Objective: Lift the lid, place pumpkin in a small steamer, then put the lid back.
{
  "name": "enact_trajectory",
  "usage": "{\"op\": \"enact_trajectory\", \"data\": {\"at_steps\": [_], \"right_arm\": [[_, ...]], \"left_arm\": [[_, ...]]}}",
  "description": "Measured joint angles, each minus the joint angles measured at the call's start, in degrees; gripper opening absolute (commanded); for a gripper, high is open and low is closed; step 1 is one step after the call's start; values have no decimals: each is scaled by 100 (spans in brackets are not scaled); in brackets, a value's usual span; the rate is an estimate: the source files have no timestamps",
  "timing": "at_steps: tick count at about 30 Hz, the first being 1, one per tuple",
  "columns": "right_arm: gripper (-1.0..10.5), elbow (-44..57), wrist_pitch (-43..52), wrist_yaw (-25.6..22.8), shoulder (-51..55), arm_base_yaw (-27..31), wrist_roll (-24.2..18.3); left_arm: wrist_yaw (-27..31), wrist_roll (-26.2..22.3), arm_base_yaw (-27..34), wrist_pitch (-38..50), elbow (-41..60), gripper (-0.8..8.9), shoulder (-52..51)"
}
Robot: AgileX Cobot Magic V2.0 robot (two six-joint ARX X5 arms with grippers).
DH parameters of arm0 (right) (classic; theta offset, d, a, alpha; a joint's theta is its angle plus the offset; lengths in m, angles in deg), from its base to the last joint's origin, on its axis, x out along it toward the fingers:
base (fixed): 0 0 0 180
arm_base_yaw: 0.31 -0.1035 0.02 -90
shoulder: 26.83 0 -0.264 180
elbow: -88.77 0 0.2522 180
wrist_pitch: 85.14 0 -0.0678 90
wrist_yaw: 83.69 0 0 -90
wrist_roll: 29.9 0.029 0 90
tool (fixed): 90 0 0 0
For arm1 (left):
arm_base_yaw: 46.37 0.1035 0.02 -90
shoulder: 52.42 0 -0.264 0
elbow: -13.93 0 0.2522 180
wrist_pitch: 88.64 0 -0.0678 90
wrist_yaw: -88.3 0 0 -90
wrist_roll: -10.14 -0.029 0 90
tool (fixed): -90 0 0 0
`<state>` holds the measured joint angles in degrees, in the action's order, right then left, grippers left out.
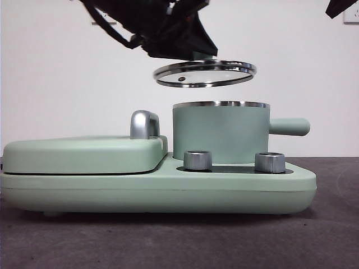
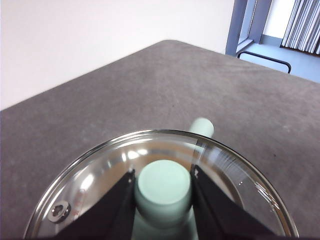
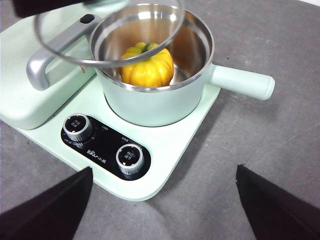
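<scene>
1. We see the lid, a round clear glass disc with a shiny steel rim, hanging in the air slightly tilted; its mint-green knob shows in the left wrist view.
2. The pumpkin, glossy yellow-orange and ribbed with a thin green stem, sits inside the small steamer, a mint-green pot with a steel rim and a stubby side handle.
3. The left gripper is clamped on the knob, one black jaw on each side, and holds the lid above the steamer's mouth, clear of the rim.
4. The right gripper hangs well apart from the pot on the dial side, its jaws spread wide and holding nothing.
5. The steamer stands on a mint-green cooker base with two steel dials, beside a flat griddle cover with a chrome handle.
6. The base rests on a dark grey table before a plain white wall.
</scene>
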<state>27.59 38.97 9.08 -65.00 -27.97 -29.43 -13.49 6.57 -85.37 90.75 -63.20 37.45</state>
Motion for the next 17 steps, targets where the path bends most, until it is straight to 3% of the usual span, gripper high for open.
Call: {"op": "enact_trajectory", "data": {"at_steps": [17], "right_arm": [[440, 0, -199, 0, 0, 0, 7]], "left_arm": [[2, -273, -35, 282, -581, 11, 1038]]}}
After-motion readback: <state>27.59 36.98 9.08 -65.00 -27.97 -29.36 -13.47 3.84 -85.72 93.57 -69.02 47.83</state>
